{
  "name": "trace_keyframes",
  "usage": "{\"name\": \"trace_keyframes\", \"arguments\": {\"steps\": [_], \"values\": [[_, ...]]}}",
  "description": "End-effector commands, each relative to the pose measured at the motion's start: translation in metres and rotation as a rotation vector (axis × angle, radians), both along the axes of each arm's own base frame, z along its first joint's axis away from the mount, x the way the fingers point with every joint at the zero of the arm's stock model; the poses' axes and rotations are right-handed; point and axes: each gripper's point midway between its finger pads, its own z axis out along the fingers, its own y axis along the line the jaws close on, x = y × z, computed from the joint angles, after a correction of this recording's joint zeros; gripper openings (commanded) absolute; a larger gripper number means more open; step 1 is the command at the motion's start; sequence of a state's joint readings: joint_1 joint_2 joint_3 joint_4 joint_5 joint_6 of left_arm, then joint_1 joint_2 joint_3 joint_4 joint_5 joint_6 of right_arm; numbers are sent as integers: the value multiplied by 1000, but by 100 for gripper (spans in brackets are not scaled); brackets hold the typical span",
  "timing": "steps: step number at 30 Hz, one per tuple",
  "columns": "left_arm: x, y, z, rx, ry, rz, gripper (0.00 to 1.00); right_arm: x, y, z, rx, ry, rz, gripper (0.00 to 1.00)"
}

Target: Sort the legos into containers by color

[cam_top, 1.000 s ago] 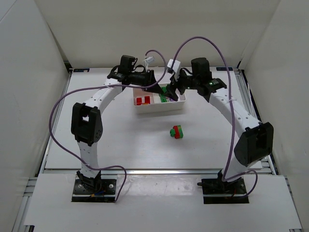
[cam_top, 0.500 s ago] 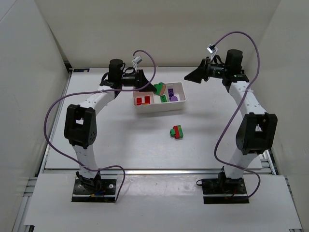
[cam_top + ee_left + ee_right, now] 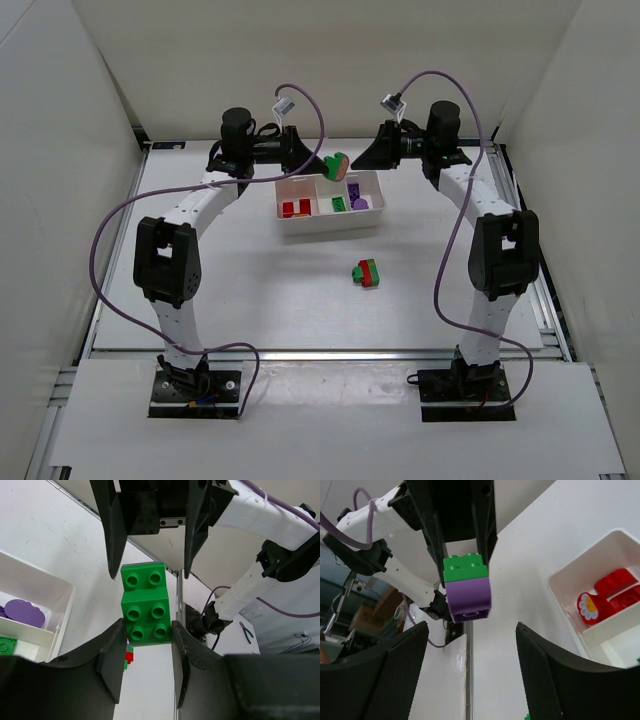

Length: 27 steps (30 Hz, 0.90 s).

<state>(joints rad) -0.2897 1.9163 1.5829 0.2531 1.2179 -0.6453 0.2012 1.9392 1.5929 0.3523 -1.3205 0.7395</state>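
Observation:
My left gripper (image 3: 318, 161) is shut on a stacked pair, a green brick (image 3: 145, 605) on a purple one (image 3: 468, 596), held in the air above the far edge of the white tray (image 3: 330, 226). My right gripper (image 3: 372, 158) is open and empty. It faces the pair end-on, with its fingers (image 3: 400, 670) short of the purple end. The tray's left compartment holds red bricks (image 3: 295, 207), the middle one a green brick (image 3: 340, 203), the right one purple pieces (image 3: 359, 197). A red-and-green stacked pair (image 3: 368, 272) lies on the table in front of the tray.
White walls close in the table on the left, right and back. Purple cables loop above both arms. The tray is below my left gripper. The red bricks (image 3: 605, 592) show in the right wrist view.
My right gripper has turned and now faces the left gripper. My left gripper has raised the green-and-purple pair slightly and turned it toward the right gripper.

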Motion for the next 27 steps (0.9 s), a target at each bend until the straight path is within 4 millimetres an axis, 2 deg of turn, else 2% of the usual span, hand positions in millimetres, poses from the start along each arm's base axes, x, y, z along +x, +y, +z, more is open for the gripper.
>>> {"name": "trace_keyframes", "arguments": {"steps": [1,4,9,12,20,27], "values": [[-8,8,38,-36,-92,-16,10,-7,7,26,28,-94,55,73],[-6,9,39,-39,-89,-12,10,-10,14,26,30,-103,74,68],[-5,10,39,-43,-85,-6,10,-15,24,29,34,-122,107,54],[-4,11,39,-44,-87,-6,10,-18,28,25,28,-115,129,53],[-4,11,39,-46,-86,-9,10,-17,37,21,24,-103,126,61],[-7,8,37,-45,-80,-17,10,-13,38,20,25,-108,127,48]]}}
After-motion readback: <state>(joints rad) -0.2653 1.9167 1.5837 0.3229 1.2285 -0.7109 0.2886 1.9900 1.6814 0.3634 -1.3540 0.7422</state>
